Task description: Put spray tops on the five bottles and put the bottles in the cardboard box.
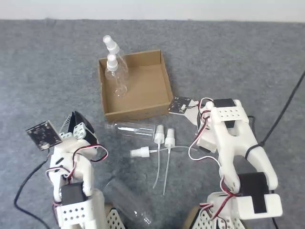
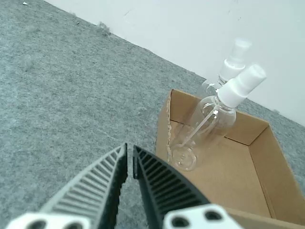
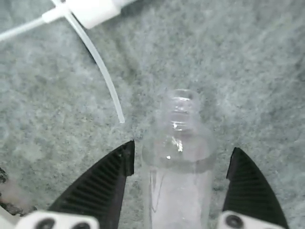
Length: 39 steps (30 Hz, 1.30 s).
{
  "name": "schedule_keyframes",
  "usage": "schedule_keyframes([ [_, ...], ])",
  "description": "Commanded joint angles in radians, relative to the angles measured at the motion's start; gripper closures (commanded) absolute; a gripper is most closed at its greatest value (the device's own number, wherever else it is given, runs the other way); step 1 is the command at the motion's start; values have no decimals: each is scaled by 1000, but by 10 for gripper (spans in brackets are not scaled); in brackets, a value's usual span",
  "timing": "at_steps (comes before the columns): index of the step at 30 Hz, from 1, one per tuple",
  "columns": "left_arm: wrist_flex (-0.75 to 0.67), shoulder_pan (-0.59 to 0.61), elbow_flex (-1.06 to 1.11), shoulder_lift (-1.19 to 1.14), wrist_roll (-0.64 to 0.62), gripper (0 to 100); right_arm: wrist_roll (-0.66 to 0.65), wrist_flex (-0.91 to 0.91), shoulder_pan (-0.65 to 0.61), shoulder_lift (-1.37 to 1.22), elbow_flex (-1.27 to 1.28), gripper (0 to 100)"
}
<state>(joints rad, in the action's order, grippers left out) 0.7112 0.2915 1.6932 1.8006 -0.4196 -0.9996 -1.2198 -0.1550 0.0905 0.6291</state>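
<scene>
Two capped bottles (image 1: 117,72) of five sit in the cardboard box (image 1: 153,102), far left corner; three spray tops (image 1: 159,136) lie loose on the worktop (image 1: 248,62). Right jaws gape around an uncapped bottle (image 3: 178,129); left jaws, nearly together, hold nothing.

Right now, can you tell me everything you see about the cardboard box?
The cardboard box is brown, shallow and roughly square, open on top, with plain upright walls. It sits flat on the gray felt table, beyond both arms. Two clear capped bottles with white spray tops lean in its far left corner, poking above the rim. An uncapped bottle lies on the table just outside its near wall.
</scene>
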Motion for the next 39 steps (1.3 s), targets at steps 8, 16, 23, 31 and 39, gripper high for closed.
schedule_keyframes([
  [8,-31,3,-8,-3,11,987,-15,85,-1,4,48,725],
  [16,-31,2,-8,-3,11,987,-15,96,1,7,57,802],
  [23,-31,0,-8,-3,11,987,-9,94,1,16,55,883],
  [31,-31,0,-8,-3,11,987,26,93,1,18,54,883],
  [39,-31,-2,-8,-3,11,987,284,8,-8,179,38,882],
])
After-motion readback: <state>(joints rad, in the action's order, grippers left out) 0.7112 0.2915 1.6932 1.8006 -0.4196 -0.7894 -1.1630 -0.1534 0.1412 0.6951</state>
